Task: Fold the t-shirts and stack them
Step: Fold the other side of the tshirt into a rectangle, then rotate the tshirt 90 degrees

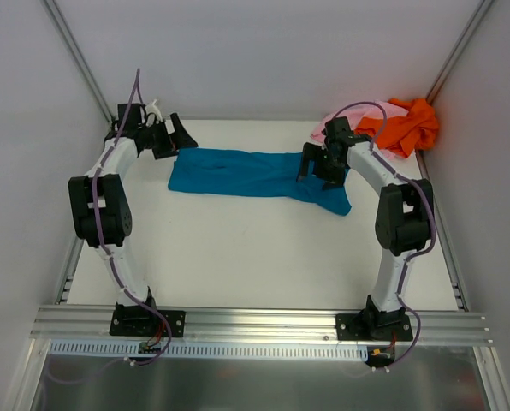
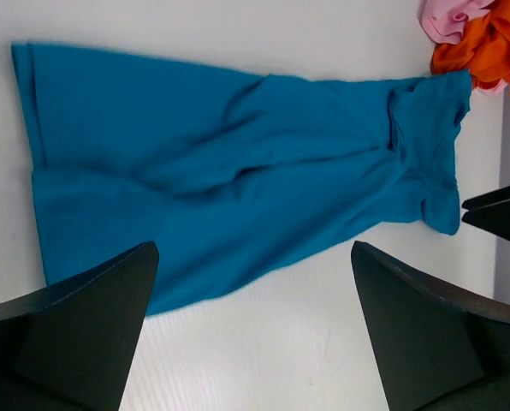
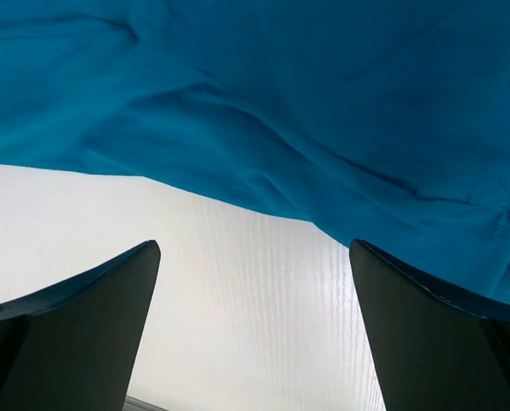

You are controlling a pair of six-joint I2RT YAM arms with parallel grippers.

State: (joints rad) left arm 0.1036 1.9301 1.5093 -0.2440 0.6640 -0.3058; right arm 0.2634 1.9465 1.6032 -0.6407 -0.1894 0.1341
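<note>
**Cloth.** Teal-blue short-sleeved cotton t-shirt (image 1: 246, 174) lies flat as a long narrow band across the far half of the white table surface (image 1: 255, 257). It runs from near the far left corner toward the right edge. It is rumpled: diagonal creases through the middle, and the right end is bunched and doubled over itself. No neck tag visible.

**Others.** Crumpled bright orange t-shirt (image 1: 406, 127) and crumpled pale pink t-shirt (image 1: 388, 107) are heaped together in the far right corner, apart from the teal one. Neither is folded.

**Grippers.** Left gripper (image 2: 255, 248) is just beside the band's left end, jaws spread wide, nothing between them. Right gripper (image 3: 255, 247) hangs over the right end, jaws likewise apart and empty. In its wrist view, bare table shows between the fingers and the cloth edge lies just ahead.

**Judgement.** Step in hand looks like an end-to-end fold of the band.
- Flatten the bunched right end first, or the lump gets folded in.
- Pinch every layer at the edge, low to the table, so no lower ply is left behind.
- Lift both corners of one end evenly, carry them across and lay the end square on the other end.
- Keep clear of the corner heap.
</note>
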